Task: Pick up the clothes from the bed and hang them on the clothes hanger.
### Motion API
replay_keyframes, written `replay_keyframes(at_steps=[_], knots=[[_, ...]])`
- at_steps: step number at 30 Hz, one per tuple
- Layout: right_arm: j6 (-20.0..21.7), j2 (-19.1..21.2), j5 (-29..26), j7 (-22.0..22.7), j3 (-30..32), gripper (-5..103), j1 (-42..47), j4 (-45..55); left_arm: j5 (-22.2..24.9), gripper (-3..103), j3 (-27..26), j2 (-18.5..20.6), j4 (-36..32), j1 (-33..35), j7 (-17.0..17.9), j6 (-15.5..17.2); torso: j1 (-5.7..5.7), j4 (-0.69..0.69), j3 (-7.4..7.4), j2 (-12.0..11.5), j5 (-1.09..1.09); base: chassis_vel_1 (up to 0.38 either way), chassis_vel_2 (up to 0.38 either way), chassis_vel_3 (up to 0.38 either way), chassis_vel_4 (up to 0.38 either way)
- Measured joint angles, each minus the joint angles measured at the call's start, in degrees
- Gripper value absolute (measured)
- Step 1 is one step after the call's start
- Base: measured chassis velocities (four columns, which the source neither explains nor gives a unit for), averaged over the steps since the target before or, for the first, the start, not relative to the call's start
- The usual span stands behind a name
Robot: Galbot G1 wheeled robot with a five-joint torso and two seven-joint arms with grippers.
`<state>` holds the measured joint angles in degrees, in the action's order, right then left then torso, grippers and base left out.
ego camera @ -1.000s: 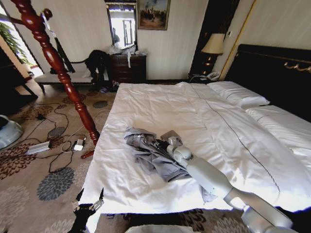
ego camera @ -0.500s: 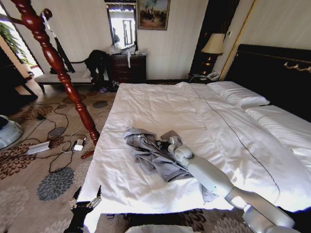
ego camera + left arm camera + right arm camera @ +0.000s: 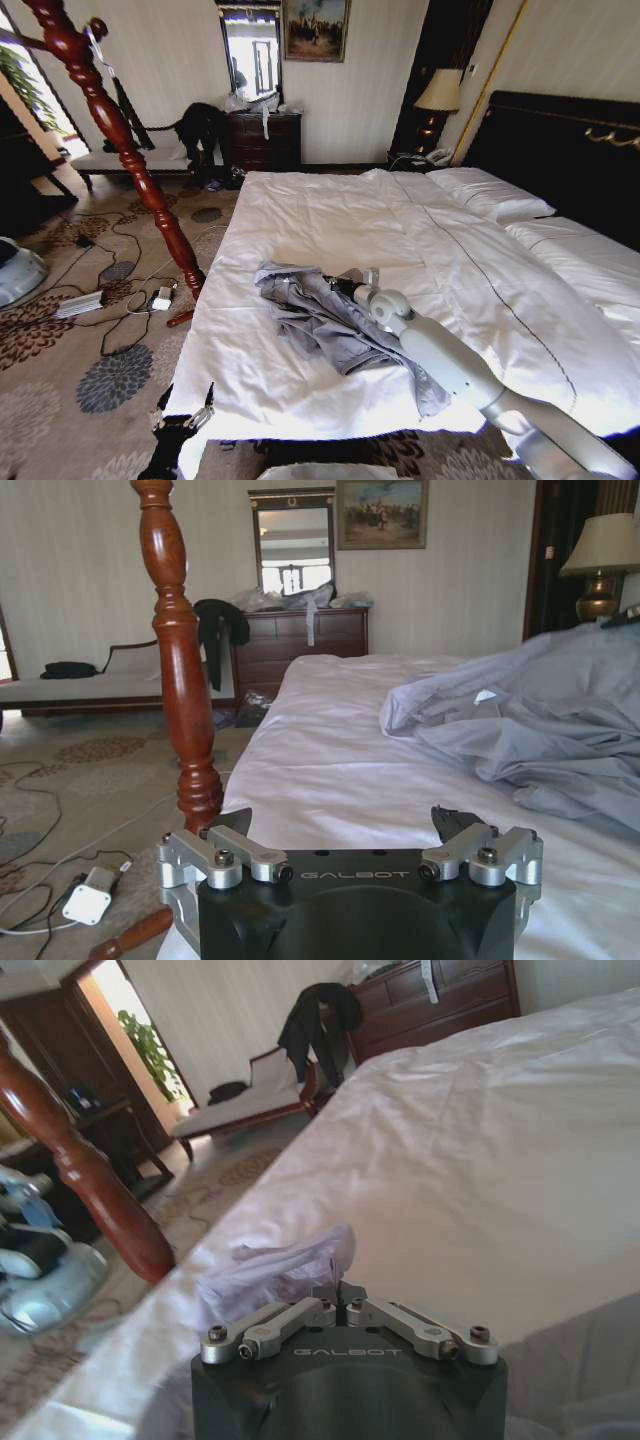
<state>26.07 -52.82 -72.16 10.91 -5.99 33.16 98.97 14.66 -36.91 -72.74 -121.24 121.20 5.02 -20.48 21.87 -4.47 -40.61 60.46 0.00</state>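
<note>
Right gripper pinching the shirt on the bed

The right gripper (image 3: 343,286) had its jaws closed on a fold of the clothes (image 3: 320,318), which lay crumpled on the bed (image 3: 330,215) near its foot edge, at about 6 o'clock of the white sheet; the left gripper (image 3: 183,418) hung low at 7 o'clock by the bed's corner, jaws spread wide, near the red wooden post (image 3: 120,140)

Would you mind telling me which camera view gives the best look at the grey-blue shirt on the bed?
The head view: it shows the whole shirt crumpled on the bed, with the right gripper on it. The left wrist view shows its folds from low at the side, cut off at the edge. The right wrist view shows a pinched fold.
</note>
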Motion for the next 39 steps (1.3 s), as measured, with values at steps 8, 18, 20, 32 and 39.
replay_keyframes(at_steps=[8,18,20,32,39], knots=[[1.6,4.6,-9.3,5.4,4.8,0,-3.7,8.7,0.2,99,0.0,2.8,-3.2,-1.1,0.2,1.2,0.00,0.00,0.00,0.0,0.00,0.000,0.000,0.000,0.000],[1.7,11.2,-10.0,7.8,8.1,0,-6.6,13.3,0.6,99,-0.8,4.0,-5.6,-0.6,0.1,1.2,0.00,0.00,0.00,0.0,0.00,0.000,0.000,0.000,0.000],[2.1,12.2,-11.7,9.4,8.9,0,-7.6,13.7,0.9,99,-1.1,4.4,-6.3,-0.6,0.0,1.2,0.00,0.00,0.00,0.0,0.01,0.000,0.000,0.000,0.000],[3.1,20.0,-7.4,6.9,10.2,0,-20.2,15.5,2.4,99,-3.6,4.9,-8.6,-1.6,-1.0,2.3,0.00,0.00,0.00,0.0,-0.02,0.000,0.000,0.000,0.000],[3.2,22.0,-11.3,7.7,9.8,0,-26.6,17.3,2.6,99,-3.9,4.8,-8.8,-1.2,-1.1,2.2,0.01,0.00,0.00,0.0,0.00,0.000,0.000,0.000,0.000]])
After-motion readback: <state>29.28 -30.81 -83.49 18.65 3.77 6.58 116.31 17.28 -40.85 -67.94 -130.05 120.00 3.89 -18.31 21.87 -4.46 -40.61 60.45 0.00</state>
